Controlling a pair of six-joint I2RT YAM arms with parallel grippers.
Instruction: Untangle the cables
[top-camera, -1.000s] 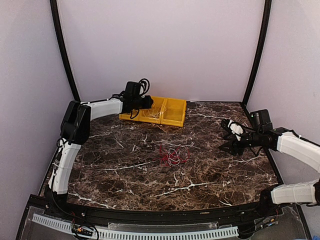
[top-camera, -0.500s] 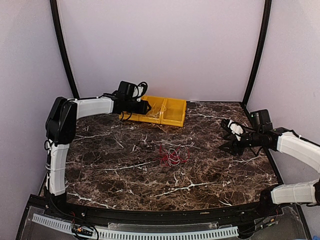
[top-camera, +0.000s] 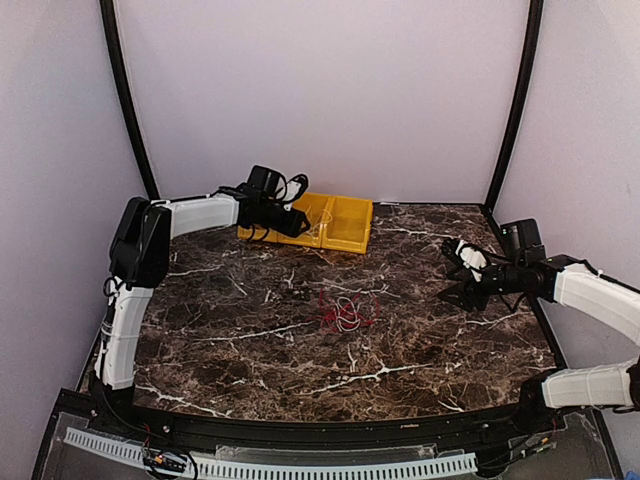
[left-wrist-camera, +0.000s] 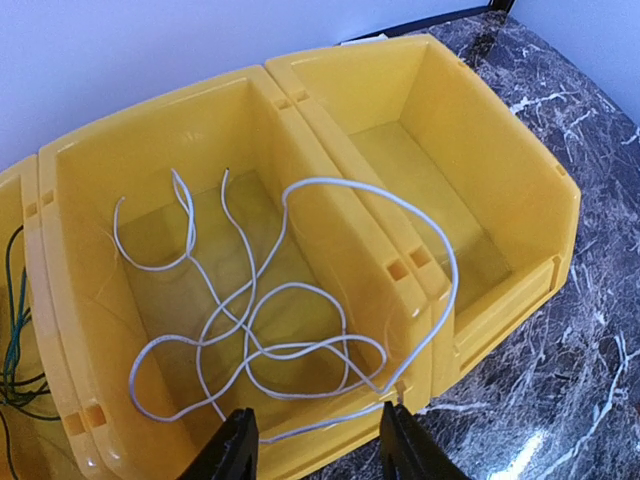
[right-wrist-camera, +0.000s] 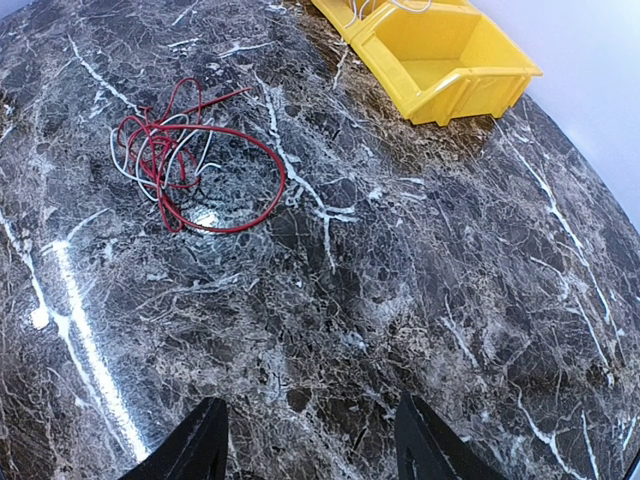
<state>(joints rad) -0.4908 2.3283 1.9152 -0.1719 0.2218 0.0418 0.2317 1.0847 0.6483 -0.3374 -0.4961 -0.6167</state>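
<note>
left gripper (left-wrist-camera: 318, 442) still moving at the front lip of the middle yellow bin (left-wrist-camera: 150, 140), jaws spread, pinching nothing. white cable (left-wrist-camera: 265, 350) coiled inside, one loop draped over the divider toward the empty bin (left-wrist-camera: 500, 180), one strand seen right between the fingertips (left-wrist-camera: 235, 450). risk 1: snagging that strand or loop on a finger during retreat, hauling the cable out of the bin. right gripper (right-wrist-camera: 312, 440) also spread wide, empty, hovering over marble table (right-wrist-camera: 450, 300), well apart from the red-and-white tangle (right-wrist-camera: 160, 155) mid-table. risk 2: grabbing the whole bundle instead of one strand, cinching the knot tighter. risk 3: thin wire slipping from the pads, or scraping fingertips on the marble. green cable (left-wrist-camera: 12, 350) in the far-left bin, barely in view.
</note>
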